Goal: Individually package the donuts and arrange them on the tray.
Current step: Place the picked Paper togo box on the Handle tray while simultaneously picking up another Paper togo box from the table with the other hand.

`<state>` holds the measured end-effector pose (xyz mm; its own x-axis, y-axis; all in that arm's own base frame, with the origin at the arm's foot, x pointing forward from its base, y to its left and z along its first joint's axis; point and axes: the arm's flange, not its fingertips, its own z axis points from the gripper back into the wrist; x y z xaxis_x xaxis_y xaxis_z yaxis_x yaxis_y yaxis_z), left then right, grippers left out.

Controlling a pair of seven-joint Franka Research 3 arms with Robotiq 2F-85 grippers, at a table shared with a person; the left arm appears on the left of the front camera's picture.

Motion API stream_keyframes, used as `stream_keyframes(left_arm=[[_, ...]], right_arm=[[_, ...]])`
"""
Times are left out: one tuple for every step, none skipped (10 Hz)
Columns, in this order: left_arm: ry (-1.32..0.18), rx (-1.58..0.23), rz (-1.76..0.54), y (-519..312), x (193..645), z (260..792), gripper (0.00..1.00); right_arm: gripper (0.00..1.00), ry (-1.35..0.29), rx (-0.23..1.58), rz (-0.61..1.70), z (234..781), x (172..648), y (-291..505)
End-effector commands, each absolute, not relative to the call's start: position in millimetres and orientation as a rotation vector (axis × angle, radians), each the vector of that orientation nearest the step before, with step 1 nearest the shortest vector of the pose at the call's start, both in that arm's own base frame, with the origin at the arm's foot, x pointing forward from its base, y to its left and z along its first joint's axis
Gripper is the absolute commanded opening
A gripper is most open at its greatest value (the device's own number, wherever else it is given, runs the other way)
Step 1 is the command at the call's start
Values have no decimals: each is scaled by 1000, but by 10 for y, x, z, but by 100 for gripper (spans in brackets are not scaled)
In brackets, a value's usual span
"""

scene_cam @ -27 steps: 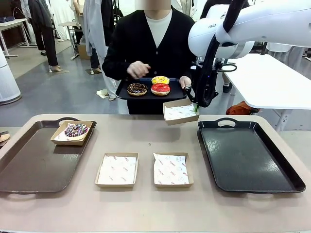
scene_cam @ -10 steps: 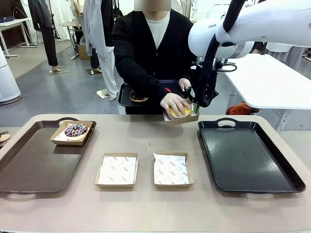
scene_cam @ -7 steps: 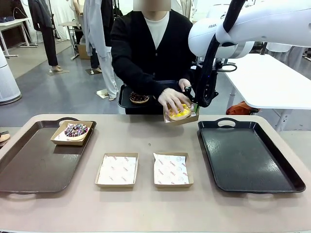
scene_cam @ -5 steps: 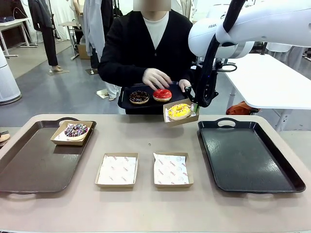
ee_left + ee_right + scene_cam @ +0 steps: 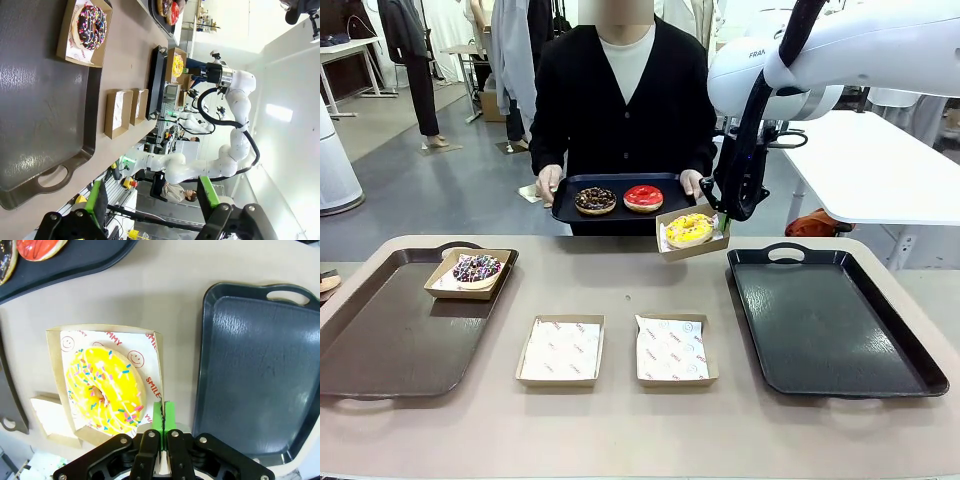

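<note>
Four donuts are in play, and the commentary starts at the left. The sprinkled donut point(image 5: 477, 268) already sits in its own box point(image 5: 460, 293) at the far corner of the left tray point(image 5: 380, 340), so that one looks packaged and placed. The left gripper point(image 5: 152, 196) is held off clear of this tray with its fingers spread wide and nothing between them. It appears to be waiting for the next box.

In the middle of the table lie two empty boxes point(image 5: 561, 350), side by side, paper-lined and open to the top, ready to be filled. Beyond the far edge the person point(image 5: 625, 100) holds a small dark tray point(image 5: 618, 213) level. On it the chocolate donut point(image 5: 595, 199) lies to the left and the red donut point(image 5: 643, 197) to the right, apparently offered as stock for boxing.

Just right of them the yellow donut point(image 5: 690, 229) lies in a held box point(image 5: 695, 248), lifted clear of the table at its far edge. The right gripper point(image 5: 724, 222) has its pads pressed together on that box's right-hand wall, pinching the cardboard alone, so the glaze goes untouched. The box juts out leftward from the grip. The donut lies flat, glazed face and hole upward. Being a ring, it has no long axis.

Farthest right, the black tray point(image 5: 840, 330) lies near the held box. It looks the likely landing spot.
</note>
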<state>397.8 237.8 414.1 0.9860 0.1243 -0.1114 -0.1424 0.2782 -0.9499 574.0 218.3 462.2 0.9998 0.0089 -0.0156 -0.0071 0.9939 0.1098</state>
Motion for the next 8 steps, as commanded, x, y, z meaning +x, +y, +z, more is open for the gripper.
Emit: stream_keyframes(left_arm=[[8,-1279,167,2372,3964,4176,94],[8,-1279,167,2372,3964,4176,94],[16,-1276,179,2378,3978,4141,94],[30,-1232,169,2256,3993,4220,94],[70,-1141,116,2071,4042,4339,94],[97,-1069,94,1880,4119,4441,94],[114,-1015,61,1663,4196,4571,94],[141,-957,20,1427,4240,4718,94]], right_arm=[[0,15,111,5,4630,5739,2173],[0,15,111,5,4630,5739,2173],[1,16,110,8,4622,5740,2183],[1,26,111,17,4716,5654,2032],[1,15,66,20,4827,5561,1832],[1,7,66,27,4940,5483,1635],[1,4,107,6,5044,5432,1391],[1,1,124,-12,5100,5367,1151]])
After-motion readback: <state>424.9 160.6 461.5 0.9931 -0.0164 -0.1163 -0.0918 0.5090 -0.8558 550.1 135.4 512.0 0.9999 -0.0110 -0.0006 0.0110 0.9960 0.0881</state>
